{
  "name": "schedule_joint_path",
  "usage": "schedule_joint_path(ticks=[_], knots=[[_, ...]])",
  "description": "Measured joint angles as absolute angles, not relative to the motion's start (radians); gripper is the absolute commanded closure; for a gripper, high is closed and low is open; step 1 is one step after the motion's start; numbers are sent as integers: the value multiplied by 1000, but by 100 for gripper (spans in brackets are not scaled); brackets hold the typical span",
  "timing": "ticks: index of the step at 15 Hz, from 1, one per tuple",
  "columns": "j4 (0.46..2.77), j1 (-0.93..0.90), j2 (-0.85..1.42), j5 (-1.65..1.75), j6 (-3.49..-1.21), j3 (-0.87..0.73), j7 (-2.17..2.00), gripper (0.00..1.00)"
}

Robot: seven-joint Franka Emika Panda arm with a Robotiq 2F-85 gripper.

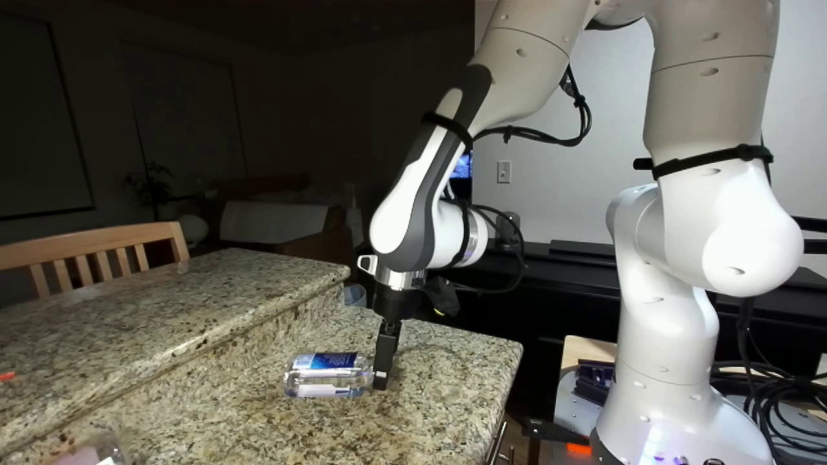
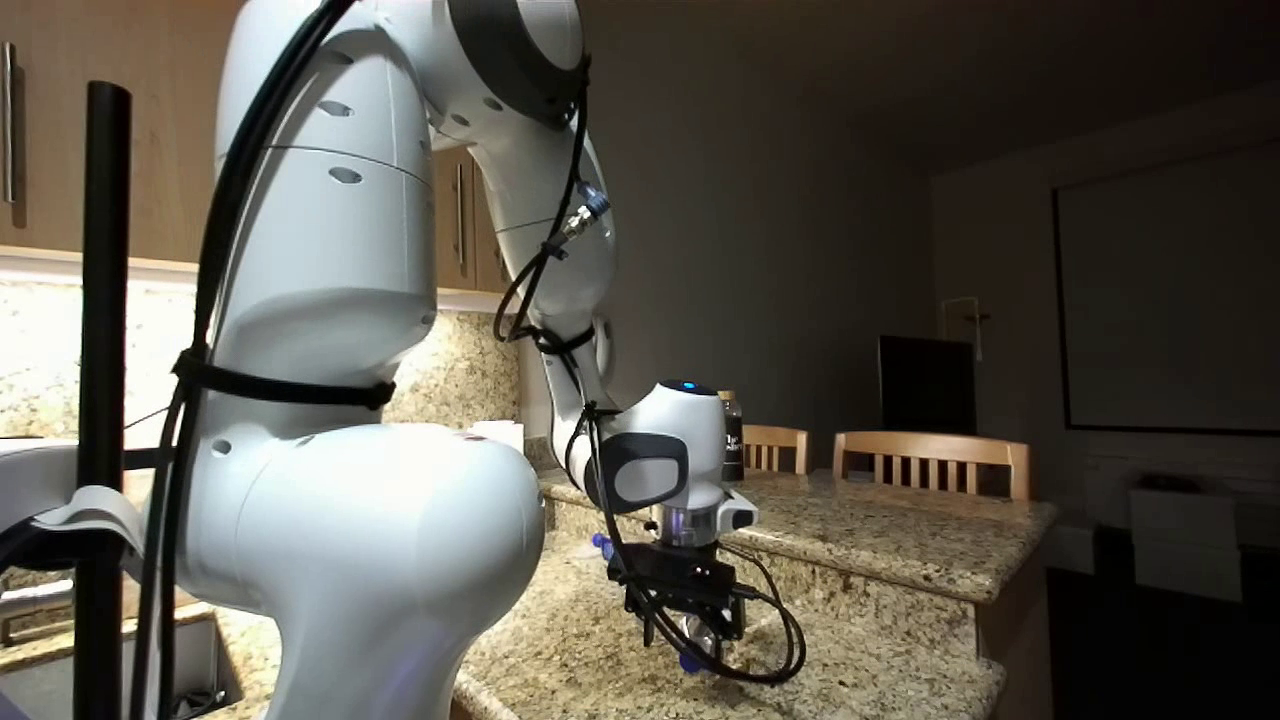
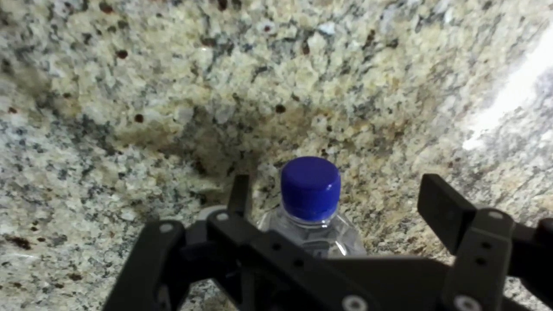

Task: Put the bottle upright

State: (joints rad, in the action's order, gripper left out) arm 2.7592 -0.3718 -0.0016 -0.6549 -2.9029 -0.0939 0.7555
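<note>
In an exterior view, the clear bottle (image 1: 328, 374) lay on its side on the granite counter (image 1: 439, 387), its blue label (image 1: 334, 360) showing; its neck end was toward the gripper (image 1: 381, 379), which pointed down from the white arm (image 1: 523, 71); a finger (image 1: 386, 355) partly hid that end, and contact could not be told from there; a raised ledge (image 1: 161, 297) ran alongside, a wooden chair (image 1: 90, 242) beyond it.

In an exterior view, the black wrist camera (image 2: 680, 572) and its cables (image 2: 760, 680) covered most of the gripper; the bottle's blue cap (image 2: 692, 660) showed just beneath them; a dark container (image 2: 734, 455) stood upright on the ledge.

In the wrist view, the fingers (image 3: 239, 194) were spread apart, with the cap between them and touching neither; counter showed in the gaps on both sides, the narrower one at the picture's left; the bottle's clear shoulders (image 3: 302, 235) showed below the cap, the rest hidden behind the gripper's dark linkage (image 3: 276, 250).
</note>
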Motion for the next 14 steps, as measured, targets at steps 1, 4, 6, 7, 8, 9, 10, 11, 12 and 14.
schedule_joint_path(ticks=[1, 4, 6, 7, 8, 9, 10, 11, 12, 14], knots=[[2755, -374, 14, -661, -2930, -91, 755, 32], [2743, -381, 44, -682, -2997, -82, 756, 52], [2735, -383, 55, -688, -3023, -73, 756, 65], [2733, -383, 59, -689, -3032, -68, 756, 72], [2732, -383, 60, -690, -3037, -65, 756, 77], [2732, -383, 62, -690, -3038, -64, 756, 83], [2732, -383, 64, -690, -3038, -63, 756, 89], [2732, -383, 65, -690, -3038, -63, 756, 85], [2731, -383, 66, -690, -3038, -63, 756, 85], [2731, -383, 66, -690, -3038, -63, 756, 85]])
